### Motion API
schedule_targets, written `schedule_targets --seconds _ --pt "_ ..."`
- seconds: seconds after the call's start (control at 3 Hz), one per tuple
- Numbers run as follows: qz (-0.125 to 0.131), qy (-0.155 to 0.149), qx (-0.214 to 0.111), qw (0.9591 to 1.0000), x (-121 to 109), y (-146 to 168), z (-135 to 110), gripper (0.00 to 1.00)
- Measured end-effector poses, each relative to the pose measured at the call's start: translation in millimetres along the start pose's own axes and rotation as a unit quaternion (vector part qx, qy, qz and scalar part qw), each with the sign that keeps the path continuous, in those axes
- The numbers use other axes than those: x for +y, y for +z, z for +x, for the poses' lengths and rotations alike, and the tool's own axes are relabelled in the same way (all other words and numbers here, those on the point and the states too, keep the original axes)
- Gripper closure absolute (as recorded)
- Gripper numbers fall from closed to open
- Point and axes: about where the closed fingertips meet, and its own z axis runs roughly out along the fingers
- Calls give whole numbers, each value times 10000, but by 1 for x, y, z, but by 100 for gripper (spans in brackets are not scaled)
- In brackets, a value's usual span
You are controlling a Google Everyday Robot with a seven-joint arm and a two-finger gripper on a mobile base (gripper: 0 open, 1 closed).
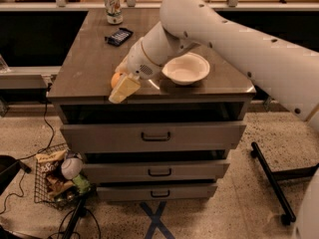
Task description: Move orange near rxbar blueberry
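The orange [116,78] is near the front left edge of the dark cabinet top [84,68], partly covered by my gripper. My gripper [123,87] reaches down from the white arm [209,29] and is right at the orange, on its right and front side. The rxbar blueberry [119,36] lies flat farther back on the cabinet top, well apart from the orange and the gripper.
A white bowl [186,68] stands just right of the gripper. A green-and-white can [113,6] stands at the back edge. Below the top are drawers [155,136]. A wire basket of snacks [57,178] is on the floor at left.
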Motion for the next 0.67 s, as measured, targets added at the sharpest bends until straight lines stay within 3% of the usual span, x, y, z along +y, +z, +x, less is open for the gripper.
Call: schedule_targets --seconds 0.67 --pt "-34 -14 3 10000 2 3 -1 81"
